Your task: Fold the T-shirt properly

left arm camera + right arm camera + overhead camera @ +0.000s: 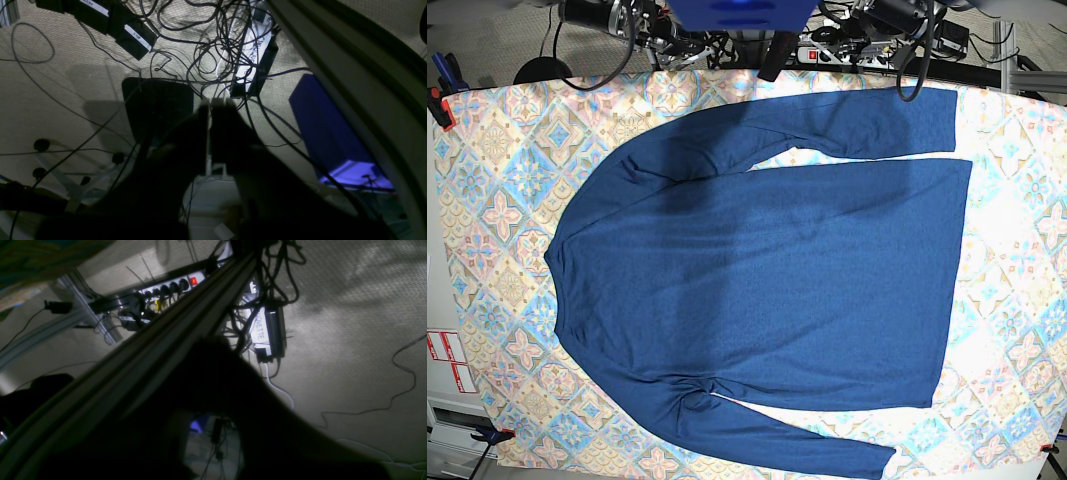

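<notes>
Lying flat and unfolded on the tablecloth (487, 150), collar at 9 o'clock, the soft, light shirt (767, 280) is best pinched at a sleeve cuff; both grippers (210, 103) (213, 343) are seen closed, empty.

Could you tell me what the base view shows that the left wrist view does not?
Only the base view shows the T-shirt, spread flat and unfolded on the patterned tablecloth, both sleeves laid out along its sides.

Only the left wrist view shows the left gripper, jaws shut and holding nothing, pointed down at the floor with its tangled cables, a labelled power brick and a blue box.

Both share little: neither shows a gripper touching the shirt, and the fold has not begun.
</notes>
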